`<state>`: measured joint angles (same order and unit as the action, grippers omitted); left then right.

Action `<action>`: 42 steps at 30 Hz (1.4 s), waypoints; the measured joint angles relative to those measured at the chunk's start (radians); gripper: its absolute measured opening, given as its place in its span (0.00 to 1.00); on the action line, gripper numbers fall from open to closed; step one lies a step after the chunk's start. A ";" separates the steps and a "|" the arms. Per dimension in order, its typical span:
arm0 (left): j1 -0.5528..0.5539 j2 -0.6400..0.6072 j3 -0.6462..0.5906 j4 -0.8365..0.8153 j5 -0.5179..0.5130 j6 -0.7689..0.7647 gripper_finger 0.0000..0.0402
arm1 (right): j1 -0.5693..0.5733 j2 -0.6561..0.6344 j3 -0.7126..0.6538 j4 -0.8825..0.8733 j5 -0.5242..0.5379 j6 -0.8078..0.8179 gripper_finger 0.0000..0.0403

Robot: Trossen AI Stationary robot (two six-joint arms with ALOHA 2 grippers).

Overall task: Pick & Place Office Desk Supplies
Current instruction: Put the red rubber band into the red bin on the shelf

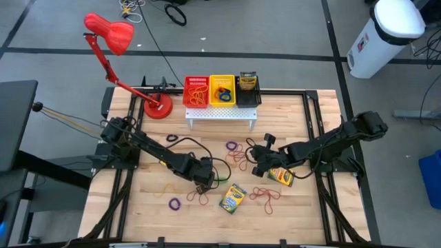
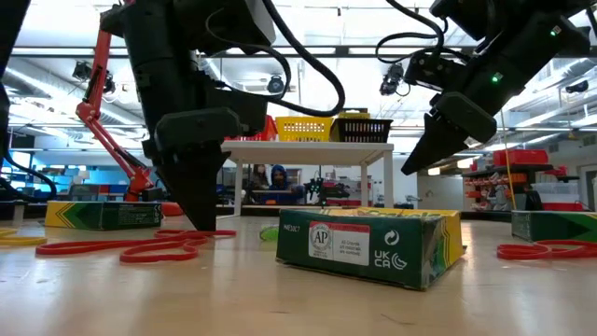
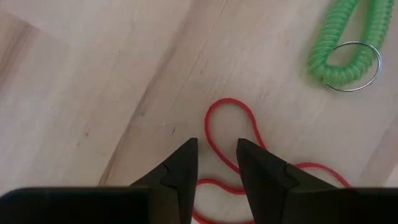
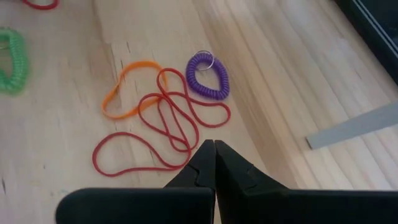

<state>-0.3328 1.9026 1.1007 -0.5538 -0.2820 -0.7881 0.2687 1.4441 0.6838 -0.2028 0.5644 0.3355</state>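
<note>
1. Low in the centre of the high view, your left gripper (image 1: pixel 204 180) hangs just over a red rubber band (image 3: pixel 231 146), fingers parted with the band's loop between them; nothing is held.
2. You are at the pick step: lower and close on the strand.
3. Right of centre, your right gripper (image 1: pixel 256 165) waits with fingers pressed together, empty, above the band tangle (image 4: pixel 163 118); a crayon box (image 1: pixel 233 198) lies lower centre.

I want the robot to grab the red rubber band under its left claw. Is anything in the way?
Nothing visible is. The left gripper hangs right over the red rubber band, fingers apart. The green coil lies off to one side.
</note>
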 joint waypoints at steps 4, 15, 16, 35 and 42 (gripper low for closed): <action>0.000 -0.018 -0.002 0.001 0.022 0.040 0.21 | 0.000 0.000 0.000 0.000 0.000 0.000 0.00; -0.001 -0.253 -0.007 -0.077 -0.062 0.136 0.01 | 0.000 -0.001 -0.013 0.035 -0.002 0.000 0.00; -0.001 -0.294 -0.007 -0.082 -0.078 0.143 0.01 | 0.000 -0.001 -0.014 0.036 -0.005 0.000 0.00; 0.319 -0.865 -0.005 0.095 -0.365 0.540 0.01 | 0.000 -0.001 -0.016 0.263 -0.004 -0.056 0.00; 0.563 -0.849 -0.004 0.270 -0.248 0.717 0.01 | 0.000 -0.001 -0.016 0.262 -0.004 -0.056 0.00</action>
<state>0.2305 1.0537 1.0968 -0.2843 -0.5301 -0.0716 0.2687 1.4433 0.6678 0.0597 0.5602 0.2790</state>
